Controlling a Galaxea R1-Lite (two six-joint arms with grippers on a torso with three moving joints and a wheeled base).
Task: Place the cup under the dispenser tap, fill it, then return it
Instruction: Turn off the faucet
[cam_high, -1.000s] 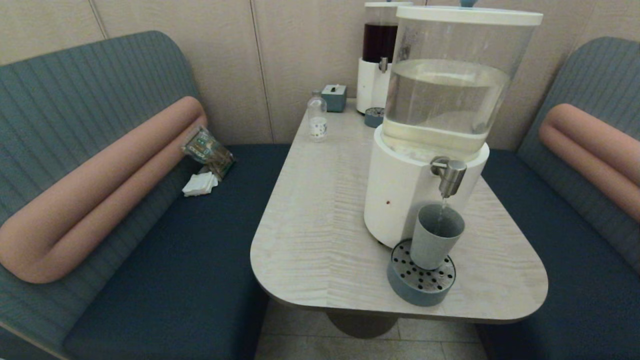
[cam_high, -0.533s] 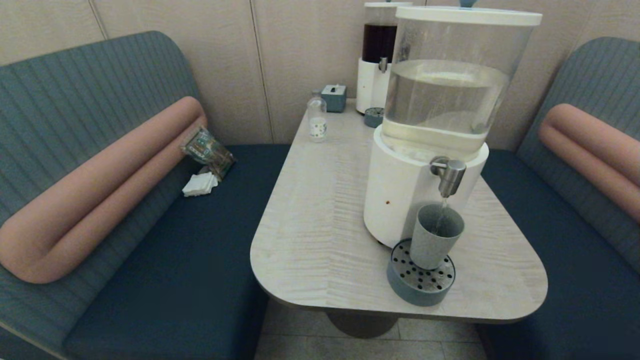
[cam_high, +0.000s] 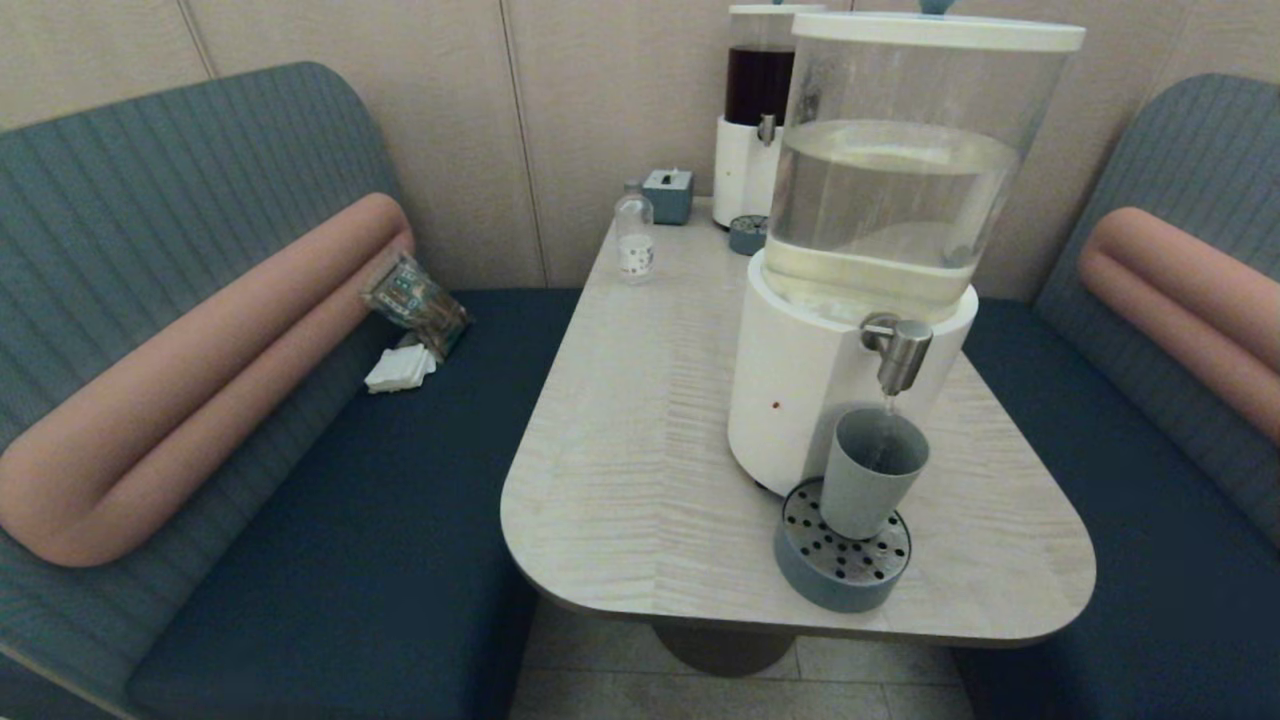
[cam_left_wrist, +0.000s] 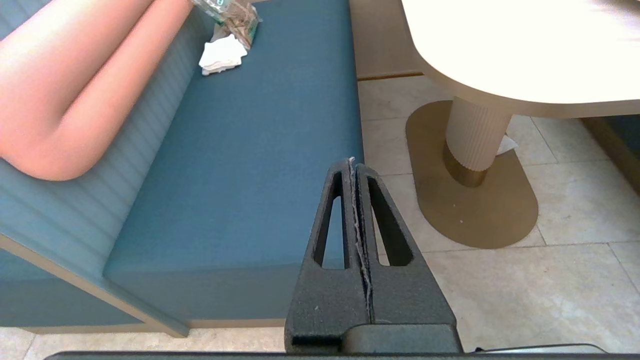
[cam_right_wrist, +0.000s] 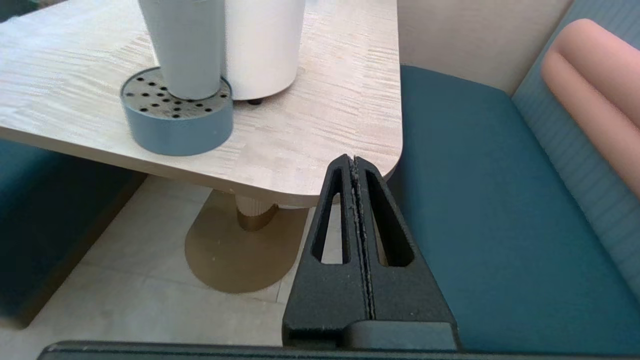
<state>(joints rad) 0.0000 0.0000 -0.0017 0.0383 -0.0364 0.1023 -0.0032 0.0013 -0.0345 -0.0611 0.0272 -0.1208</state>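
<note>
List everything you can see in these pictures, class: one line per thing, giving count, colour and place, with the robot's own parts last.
cup: 1, grey-blue, upright on the drip tray under the dispenser tap
dispenser tap: 1, steel, on the clear-tank dispenser
clear-tank dispenser: 1, white base, table's right side
drip tray: 1, grey-blue, table's near edge
dark-liquid dispenser: 1, table's far end
small bottle: 1, clear, far left of table
small box: 1, teal, far end
table: 1, pale wood
napkins: white, left bench
left claw: black, shut, over the floor beside the left bench
right claw: black, shut, below the table's corner
</note>
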